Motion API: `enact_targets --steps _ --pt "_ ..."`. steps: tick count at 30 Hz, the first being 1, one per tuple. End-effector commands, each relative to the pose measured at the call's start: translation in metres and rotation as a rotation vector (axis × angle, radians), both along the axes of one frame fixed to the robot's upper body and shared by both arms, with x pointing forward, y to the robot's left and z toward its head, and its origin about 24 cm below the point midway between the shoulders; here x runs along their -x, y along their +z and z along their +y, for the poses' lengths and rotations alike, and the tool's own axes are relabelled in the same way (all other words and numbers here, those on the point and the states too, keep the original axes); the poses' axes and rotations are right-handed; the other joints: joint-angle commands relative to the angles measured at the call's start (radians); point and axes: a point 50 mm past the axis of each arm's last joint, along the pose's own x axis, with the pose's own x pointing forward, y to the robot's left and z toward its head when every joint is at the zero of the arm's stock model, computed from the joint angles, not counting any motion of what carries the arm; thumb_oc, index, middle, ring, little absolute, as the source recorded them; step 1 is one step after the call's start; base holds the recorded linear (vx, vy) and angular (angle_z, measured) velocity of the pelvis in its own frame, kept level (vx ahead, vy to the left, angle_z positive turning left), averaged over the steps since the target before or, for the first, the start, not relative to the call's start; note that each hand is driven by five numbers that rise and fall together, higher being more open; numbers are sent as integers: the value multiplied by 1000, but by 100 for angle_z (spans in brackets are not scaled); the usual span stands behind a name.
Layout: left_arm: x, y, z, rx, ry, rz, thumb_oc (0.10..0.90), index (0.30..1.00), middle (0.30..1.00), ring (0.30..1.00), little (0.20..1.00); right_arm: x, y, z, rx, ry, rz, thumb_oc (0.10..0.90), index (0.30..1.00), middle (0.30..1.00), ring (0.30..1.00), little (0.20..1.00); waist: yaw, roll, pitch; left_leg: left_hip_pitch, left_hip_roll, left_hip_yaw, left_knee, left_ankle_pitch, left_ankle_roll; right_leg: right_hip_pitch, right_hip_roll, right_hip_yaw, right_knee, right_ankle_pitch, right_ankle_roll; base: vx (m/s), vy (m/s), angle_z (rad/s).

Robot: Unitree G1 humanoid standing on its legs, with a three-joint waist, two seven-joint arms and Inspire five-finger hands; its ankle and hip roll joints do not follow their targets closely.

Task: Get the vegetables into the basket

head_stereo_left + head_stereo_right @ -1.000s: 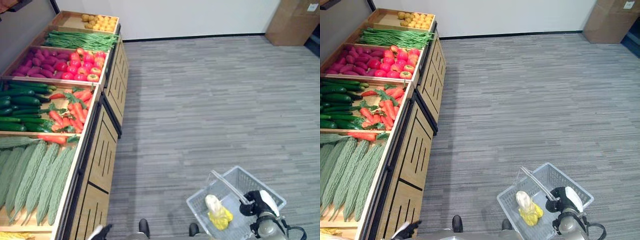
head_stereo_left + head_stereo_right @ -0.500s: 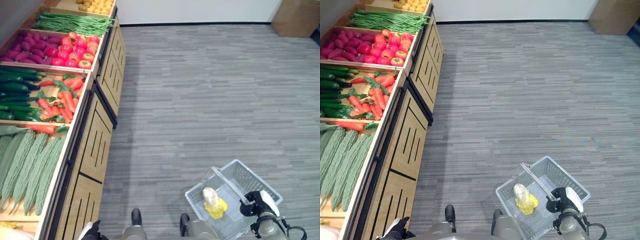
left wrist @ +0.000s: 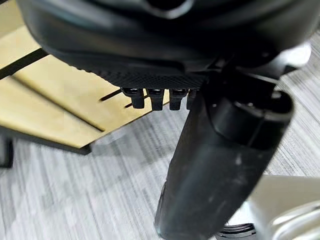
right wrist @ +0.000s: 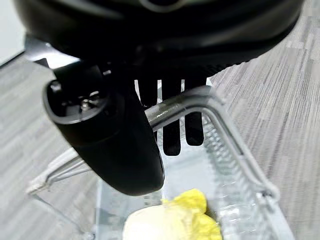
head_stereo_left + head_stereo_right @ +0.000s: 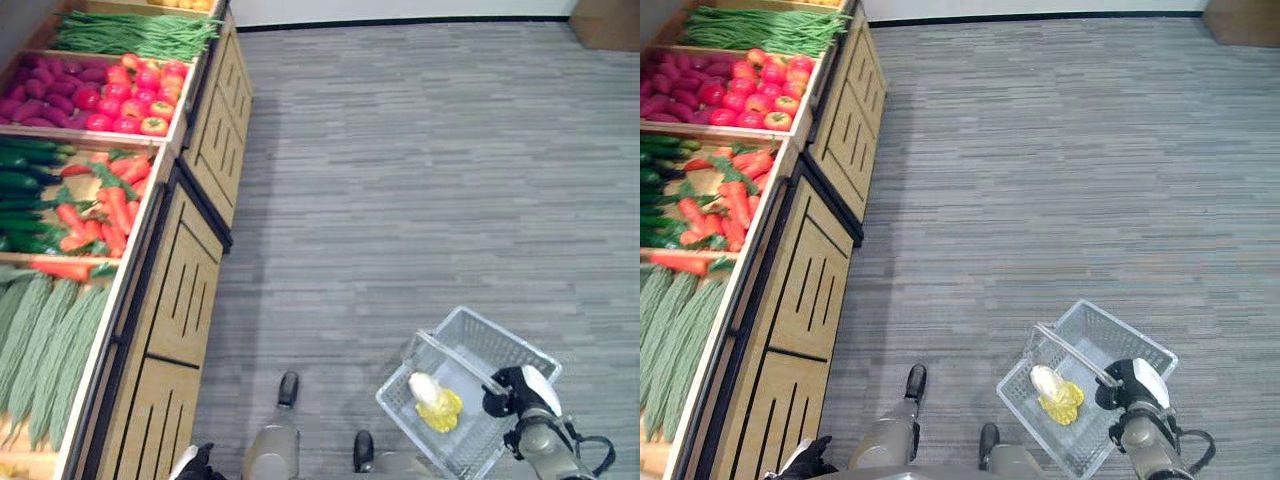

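Right wrist view puts us right on the action: the right hand [image 4: 125,140] has its fingers hooked under the basket's handle [image 4: 175,102], thumb on the other side of the bar, so that's a firm grip. Hanging below it, the basket [image 5: 470,395] hovers over the grey floor [image 5: 420,180], well apart from the wooden stand [image 5: 180,290]. Down inside the basket lies a pale cabbage [image 5: 432,397] with yellow leaves, tucked toward the side nearer the stand.

Over to the left hand [image 3: 165,95], low beside the stand's slatted front, fingers hanging straight and loose, gripping nothing at all.

Up on the stand, bin after bin: ridged green gourds [image 5: 45,340] nearest the robot, then carrots [image 5: 100,205] alongside dark cucumbers [image 5: 20,185], then tomatoes [image 5: 135,95] beside purple sweet potatoes [image 5: 50,90], then green beans [image 5: 130,30], and round yellow-orange produce at the far end.
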Motion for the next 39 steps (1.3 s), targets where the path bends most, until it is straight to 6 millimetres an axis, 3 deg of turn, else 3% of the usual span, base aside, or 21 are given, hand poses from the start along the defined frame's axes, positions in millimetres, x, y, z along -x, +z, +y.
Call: enact_targets --steps 1,8,9,13,16,19,22,26,29,31,37,39 --pt "-8 10 29 -118 -66 -6 900 1000 1000 1000 1000 -21 31 -12 64 40 -177 400 300 300 300 300 1 -53 -67 -30 -12 65 49 -29 -16 -62 -79 14 78 -1 125 167 221 -29" --pt "-17 15 35 -133 -68 -44 900 1000 1000 1000 1000 -22 25 -6 48 38 -151 400 300 300 300 300 10 -77 -91 -19 -57 104 74 -86 19 -82 -136 38 78 69 173 113 191 -15" --pt "-18 16 37 -139 -64 -47 900 1000 1000 1000 1000 -25 25 -2 40 45 -158 400 300 300 300 300 12 -84 -95 -16 -73 111 82 -104 30 -88 -151 44 85 103 183 93 181 0" --pt "-19 17 41 -150 -83 -42 900 1000 1000 1000 1000 -33 26 2 33 52 -168 400 300 300 300 300 17 -83 -91 8 -100 116 85 -132 60 -140 -171 53 189 177 200 80 197 -5" --pt "-18 19 45 -165 -85 -35 900 1000 1000 1000 1000 -43 29 10 20 79 -193 400 300 300 300 300 11 -70 -71 48 -105 114 71 -139 79 -199 -166 52 327 254 191 47 178 -5" --pt "-20 20 48 -171 -62 -39 900 1000 1000 1000 1000 -48 30 16 9 99 -212 400 300 300 300 300 0 -54 -46 104 -110 103 60 -164 89 -279 -163 -3 383 245 162 123 124 8" --pt "-21 19 46 -165 -54 -45 900 1000 1000 1000 1000 -53 34 17 13 113 -230 400 300 300 300 300 -12 -47 -27 134 -109 84 71 -191 80 -325 -157 -31 282 195 153 200 -54 4" --pt "-19 17 41 -159 -66 -24 900 1000 1000 1000 1000 -60 38 19 14 114 -254 400 300 300 300 300 -37 -58 -10 191 -104 48 91 -247 52 -357 -177 -12 65 253 183 219 -128 27" --pt "-15 15 40 -155 -50 -9 900 1000 1000 1000 1000 -64 40 23 16 145 -260 400 300 300 300 300 -42 -72 -13 237 -91 28 103 -282 32 -388 -185 -9 49 305 199 307 -236 37" --pt "-13 14 39 -154 -47 -5 900 1000 1000 1000 1000 -62 40 24 21 159 -250 400 300 300 300 300 -36 -76 -28 255 -75 8 111 -301 21 -368 -165 -19 63 275 187 260 -258 19" --pt "-6 11 32 -139 -71 13 900 1000 1000 1000 1000 -60 45 16 48 183 -245 400 300 300 300 300 -33 -52 -63 271 -3 -44 112 -256 -18 -345 -104 -78 98 204 147 208 -255 49" --pt "-12 10 26 -149 -92 -7 900 1000 1000 1000 1000 -59 51 2 82 150 -262 400 300 300 300 300 -33 -35 -71 263 45 -73 107 -182 -41 -344 -75 -118 131 158 122 286 -376 52"
